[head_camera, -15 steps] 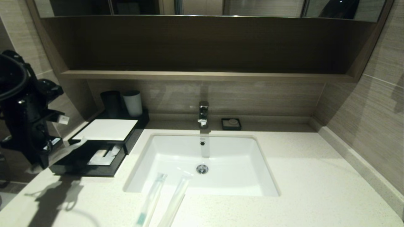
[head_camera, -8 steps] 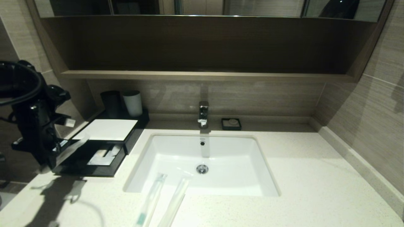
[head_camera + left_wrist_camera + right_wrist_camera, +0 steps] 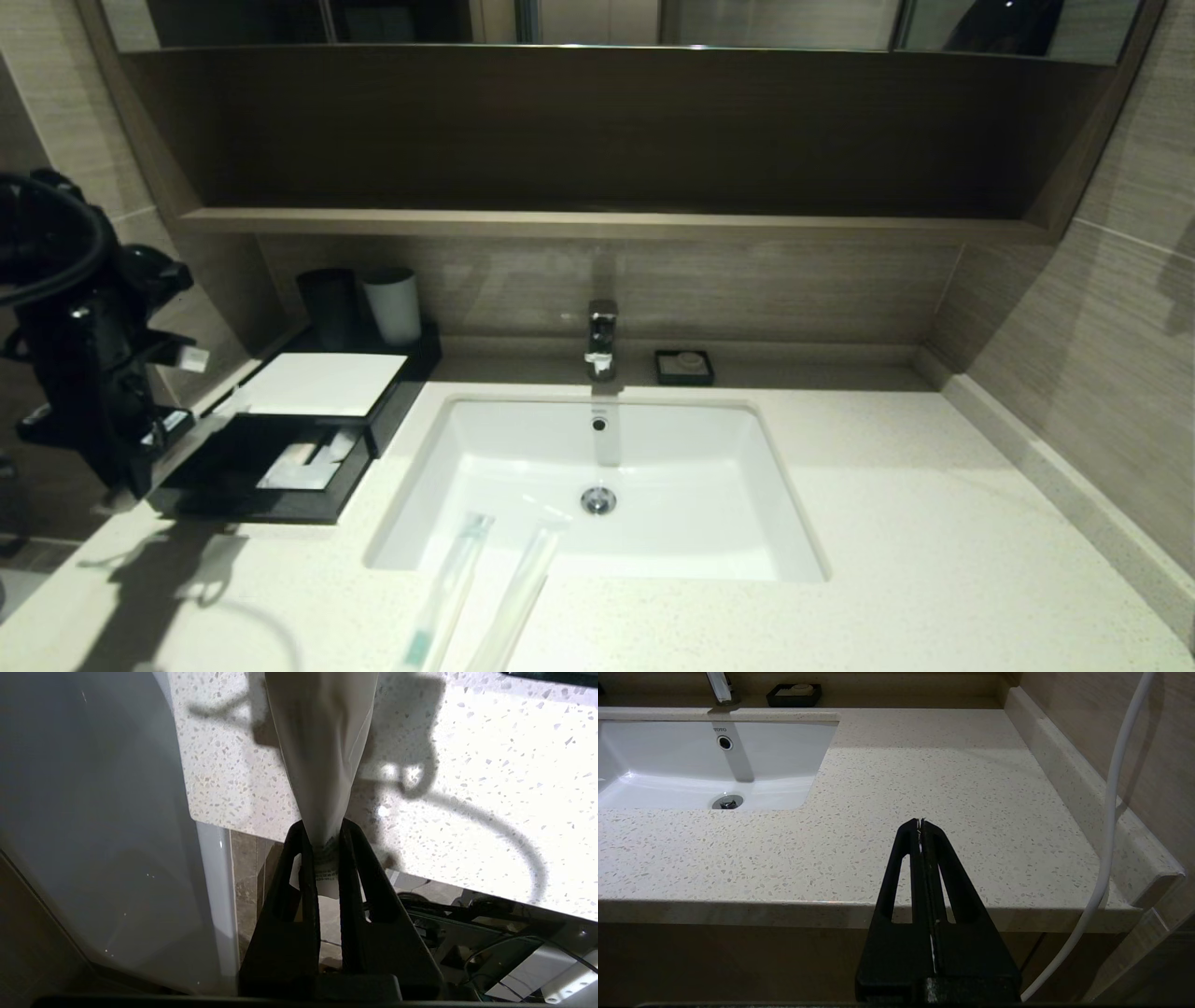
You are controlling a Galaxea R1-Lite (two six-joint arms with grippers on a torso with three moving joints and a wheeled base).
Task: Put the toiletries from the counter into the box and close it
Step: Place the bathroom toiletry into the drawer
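My left gripper (image 3: 322, 828) is shut on the end of a whitish packet (image 3: 322, 751) and holds it above the counter's (image 3: 467, 788) left corner. In the head view it (image 3: 168, 425) is just left of the box (image 3: 322, 383). The box's front drawer (image 3: 233, 509) is pulled open, and a white packet (image 3: 301, 467) lies inside. Two more packets lie at the counter's front, their tips over the sink (image 3: 653, 523): a toothbrush packet with a teal mark (image 3: 448, 588) and a plain one (image 3: 518, 597). My right gripper (image 3: 920, 822) is shut and empty above the counter's front right edge.
A dark cup (image 3: 327, 308) and a white cup (image 3: 392, 306) stand behind the box. The faucet (image 3: 602, 338) and a small black soap dish (image 3: 683, 367) are at the back. A white cable (image 3: 1111, 812) hangs beside the right gripper.
My left arm swung right toward the open drawer with the packet, then drew back a little to the left. The packets on the counter and the right arm have not moved.
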